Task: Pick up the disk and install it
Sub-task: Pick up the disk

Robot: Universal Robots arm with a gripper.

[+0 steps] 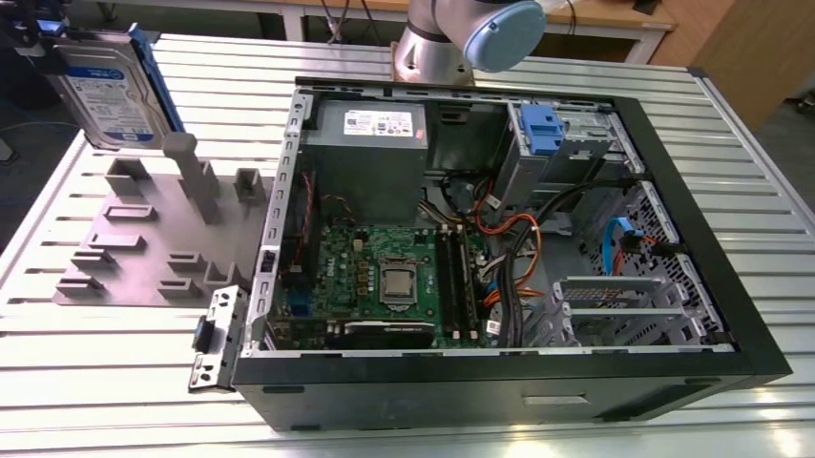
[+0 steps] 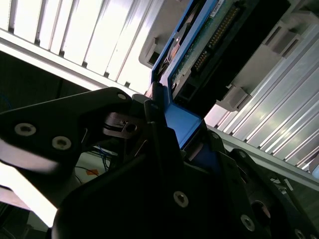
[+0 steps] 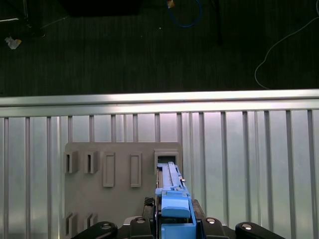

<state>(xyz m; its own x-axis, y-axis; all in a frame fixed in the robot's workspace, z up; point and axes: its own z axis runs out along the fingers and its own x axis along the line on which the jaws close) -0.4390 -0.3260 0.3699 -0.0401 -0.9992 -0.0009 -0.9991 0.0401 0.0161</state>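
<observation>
Over the grey slotted plastic fixture point(image 1: 128, 250), our gripper point(image 3: 173, 225) clamps the flat blue-framed silver disk point(image 1: 113, 91); tilted, it could snag a slot.

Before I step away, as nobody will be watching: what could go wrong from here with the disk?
The pincer grips the disk by its blue carrier's end, so it may tilt or slip. Posts of the grey holder stand just below it and could catch it. Loose cables lie in the open case and might snag it.
</observation>
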